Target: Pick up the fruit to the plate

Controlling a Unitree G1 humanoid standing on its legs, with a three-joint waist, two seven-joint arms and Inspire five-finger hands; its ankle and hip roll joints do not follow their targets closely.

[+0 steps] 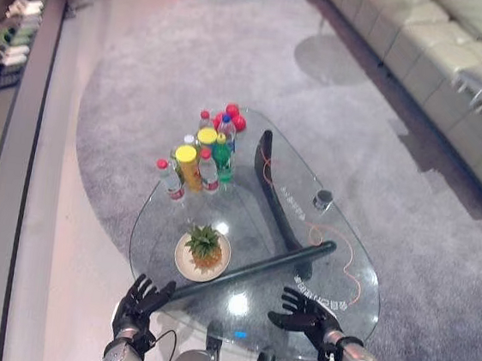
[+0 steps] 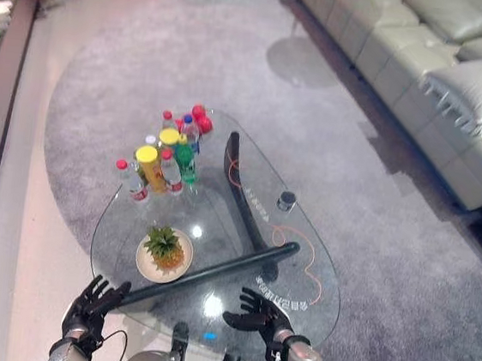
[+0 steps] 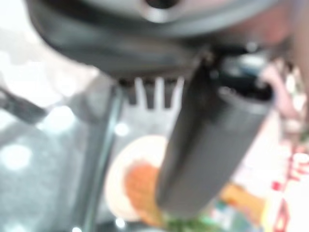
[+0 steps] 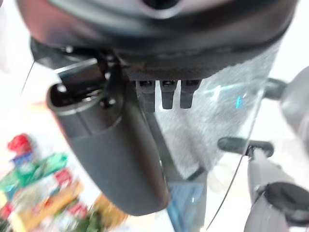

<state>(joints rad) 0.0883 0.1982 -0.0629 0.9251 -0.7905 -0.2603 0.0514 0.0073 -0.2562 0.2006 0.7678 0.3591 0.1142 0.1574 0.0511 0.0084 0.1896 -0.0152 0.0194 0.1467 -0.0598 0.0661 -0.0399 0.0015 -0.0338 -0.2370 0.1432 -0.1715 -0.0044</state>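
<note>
While the grey rug (image 1: 334,113) spreads widest, the glass surface (image 1: 339,234) lies over it. Beyond both hands stands a cluster of bottles (image 1: 198,159). Nearer, ahead of the left robot hand (image 1: 140,301), the pineapple (image 1: 204,246) sits on the plate (image 1: 182,261). Left and right robot hand (image 1: 306,313) are spread, empty.

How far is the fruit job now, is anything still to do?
It looks done: the pineapple already sits on the plate on the glass table. Nothing is in hand: the left hand and right hand hover open at the near edge. Other loose fruit, red and round, is visible behind the bottles.
</note>
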